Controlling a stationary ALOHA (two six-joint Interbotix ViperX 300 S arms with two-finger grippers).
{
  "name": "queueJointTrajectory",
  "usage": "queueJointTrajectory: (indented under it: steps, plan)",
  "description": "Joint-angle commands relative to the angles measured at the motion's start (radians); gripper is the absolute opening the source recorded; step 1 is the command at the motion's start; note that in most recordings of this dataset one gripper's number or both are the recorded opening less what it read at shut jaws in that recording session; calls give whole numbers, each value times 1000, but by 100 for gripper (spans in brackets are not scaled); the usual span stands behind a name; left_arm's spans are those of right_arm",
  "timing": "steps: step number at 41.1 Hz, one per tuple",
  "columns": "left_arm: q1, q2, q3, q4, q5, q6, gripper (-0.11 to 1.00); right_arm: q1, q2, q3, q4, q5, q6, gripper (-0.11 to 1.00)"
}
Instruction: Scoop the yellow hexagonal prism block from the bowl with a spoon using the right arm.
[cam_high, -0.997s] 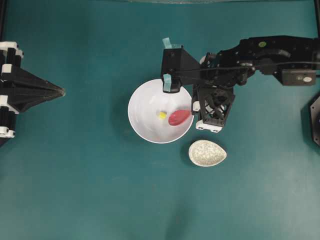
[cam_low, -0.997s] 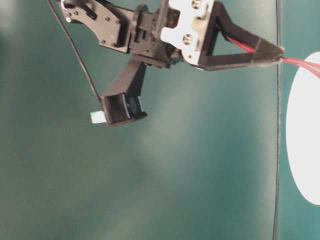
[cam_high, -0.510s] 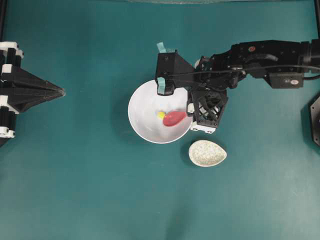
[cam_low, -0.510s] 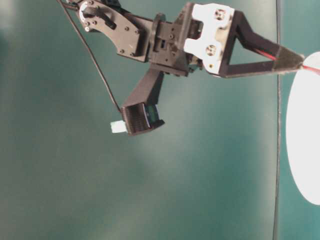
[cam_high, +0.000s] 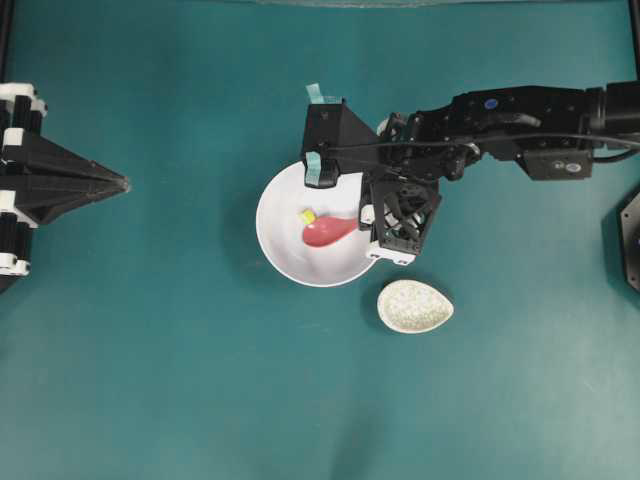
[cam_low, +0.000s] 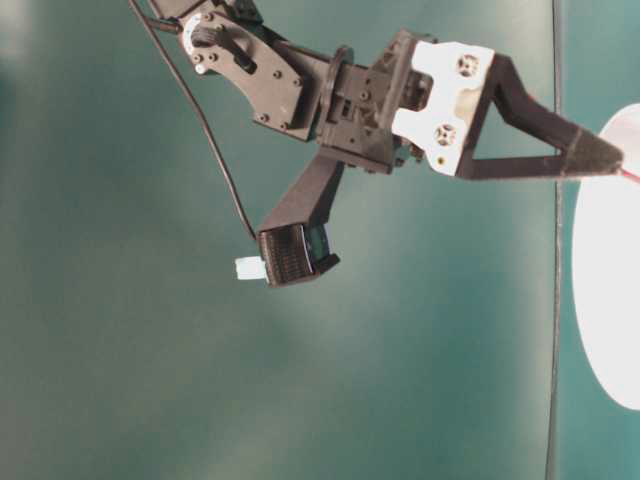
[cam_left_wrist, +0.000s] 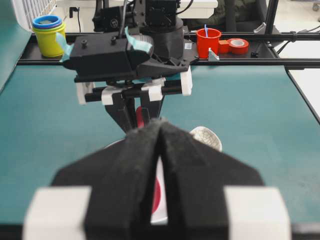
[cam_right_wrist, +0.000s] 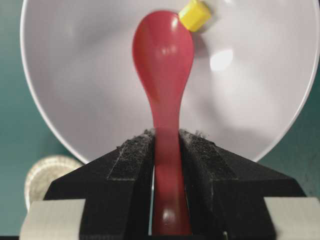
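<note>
The teal tabletop (cam_high: 180, 340) carries the white bowl (cam_high: 285, 255), with a small speckled dish (cam_high: 414, 306) just beside it. The right arm (cam_high: 500, 120) reaches over the bowl's rim; its fingers (cam_right_wrist: 131, 172) are clamped on the red spoon (cam_right_wrist: 165, 65) by the handle, the scoop down inside the bowl. The yellow block (cam_right_wrist: 195, 15) lies in the bowl, touching the scoop's tip, not in it. The left fingers (cam_left_wrist: 145, 165) are pressed together, holding nothing.

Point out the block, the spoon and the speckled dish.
block (cam_right_wrist: 195, 15): right wrist view, on its yellow top face.
spoon (cam_right_wrist: 163, 47): right wrist view, on the middle of its scoop.
speckled dish (cam_high: 414, 306): overhead view, on its speckled inside.
</note>
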Motion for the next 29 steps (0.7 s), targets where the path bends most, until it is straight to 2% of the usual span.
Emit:
queueJointTrajectory:
  steps: [1,29]
  plan:
    - [2,5,-25,2,-8,-2,2,0,-8,-5,-2,-23,-2,24]
    - [0,3,-25,2,-5,-11,2,18,-11,52,2,-244,0,24]
